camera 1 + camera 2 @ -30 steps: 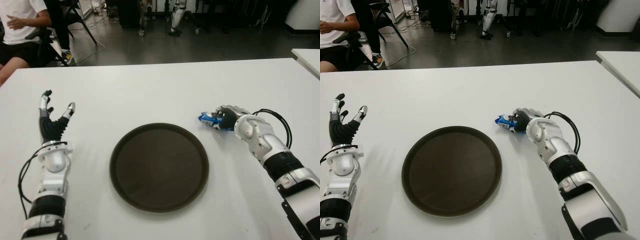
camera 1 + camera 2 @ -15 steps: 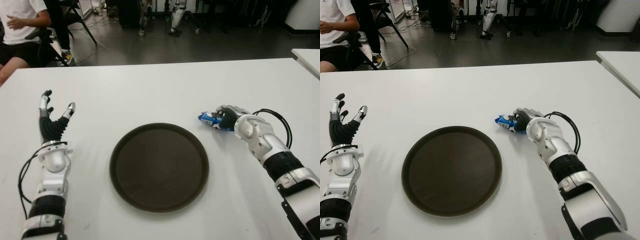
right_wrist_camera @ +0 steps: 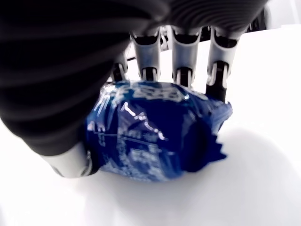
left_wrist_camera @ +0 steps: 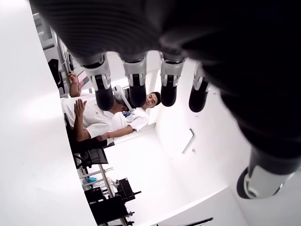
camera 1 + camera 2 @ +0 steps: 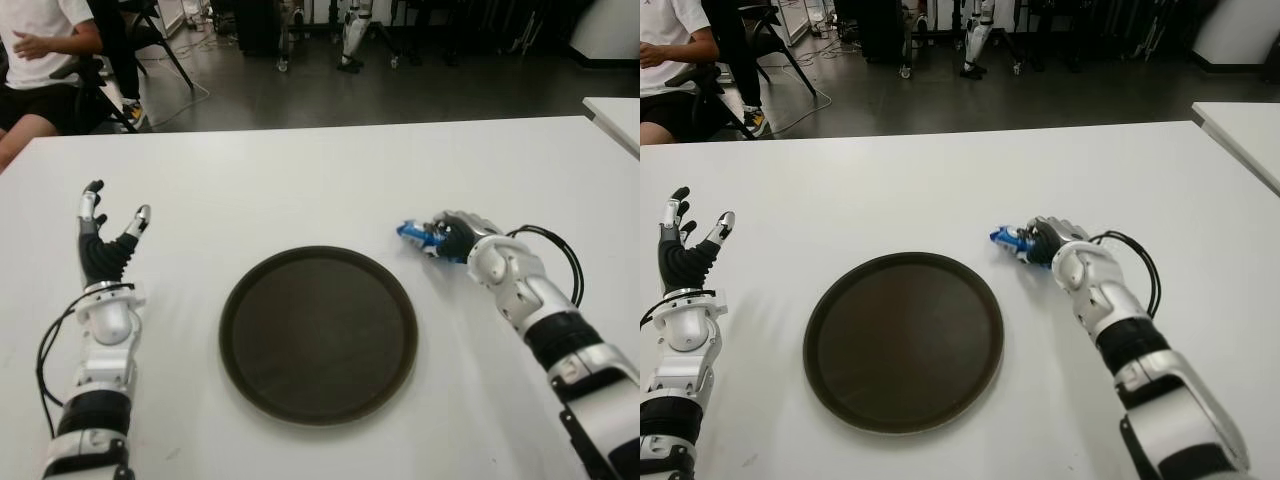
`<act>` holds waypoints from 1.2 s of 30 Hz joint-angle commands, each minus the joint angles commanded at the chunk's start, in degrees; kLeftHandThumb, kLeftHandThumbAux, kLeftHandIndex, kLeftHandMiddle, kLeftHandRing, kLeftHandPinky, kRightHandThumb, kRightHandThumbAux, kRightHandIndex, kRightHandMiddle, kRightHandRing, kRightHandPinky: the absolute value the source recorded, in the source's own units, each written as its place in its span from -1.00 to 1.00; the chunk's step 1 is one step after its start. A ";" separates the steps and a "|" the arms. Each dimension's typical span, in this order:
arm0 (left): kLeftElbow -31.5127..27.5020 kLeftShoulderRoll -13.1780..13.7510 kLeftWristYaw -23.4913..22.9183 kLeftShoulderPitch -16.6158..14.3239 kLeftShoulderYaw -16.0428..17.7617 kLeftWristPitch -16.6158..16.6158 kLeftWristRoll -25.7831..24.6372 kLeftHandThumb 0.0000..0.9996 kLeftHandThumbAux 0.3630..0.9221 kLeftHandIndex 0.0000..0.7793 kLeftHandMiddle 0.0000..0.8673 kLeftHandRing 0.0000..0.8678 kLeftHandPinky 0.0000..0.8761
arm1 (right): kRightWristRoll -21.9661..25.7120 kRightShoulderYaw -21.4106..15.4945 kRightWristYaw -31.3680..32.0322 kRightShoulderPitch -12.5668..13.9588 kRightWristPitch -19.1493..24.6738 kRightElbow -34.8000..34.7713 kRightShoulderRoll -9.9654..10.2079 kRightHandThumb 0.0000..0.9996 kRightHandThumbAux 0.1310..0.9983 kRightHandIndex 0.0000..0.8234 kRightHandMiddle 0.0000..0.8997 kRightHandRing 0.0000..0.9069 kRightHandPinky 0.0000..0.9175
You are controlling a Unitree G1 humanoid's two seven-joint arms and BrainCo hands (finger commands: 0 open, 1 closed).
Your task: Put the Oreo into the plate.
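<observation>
Your right hand is curled around the crinkled blue Oreo packet, fingers wrapped over its top and thumb pressed to its side. The packet sits low at the white table, just beside the far right rim of the round dark brown plate, outside it; whether it touches the table you cannot tell. Your left hand shows well to the left of the plate, fingers spread and holding nothing. A seated person in a white shirt is visible beyond the table's far left corner.
</observation>
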 joint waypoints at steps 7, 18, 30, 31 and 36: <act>0.48 0.11 -0.06 -0.23 0.04 -0.11 -0.06 -1.00 -0.17 -0.96 -1.00 -1.00 -1.00 | 6.11 -5.78 -8.43 0.94 -7.40 1.11 2.99 0.40 0.36 0.06 0.66 0.63 0.60; 0.72 0.21 -0.12 -0.37 0.08 -0.17 -0.12 -1.00 -0.17 -0.96 -1.00 -1.00 -1.00 | 10.32 -8.93 -10.99 3.58 -11.69 -6.92 6.37 0.42 0.35 0.07 0.78 0.76 0.74; 0.55 0.09 0.00 -0.34 -0.01 -0.10 -0.03 -1.00 -0.17 -0.96 -1.00 -1.00 -1.00 | 10.58 -8.74 -9.85 7.25 -11.24 -15.75 8.97 0.42 0.35 0.07 0.82 0.81 0.78; 0.53 0.08 0.01 -0.34 -0.02 -0.08 -0.02 -1.00 -0.17 -0.96 -1.00 -1.00 -1.00 | 10.44 -8.61 -9.60 7.60 -10.86 -16.59 9.09 0.42 0.35 0.07 0.83 0.81 0.79; 0.54 0.00 0.10 -0.37 -0.07 -0.07 0.05 -1.00 -0.17 -0.96 -1.00 -1.00 -1.00 | 9.48 -7.02 -9.38 8.60 -9.53 -19.63 11.29 0.42 0.35 0.07 0.83 0.82 0.80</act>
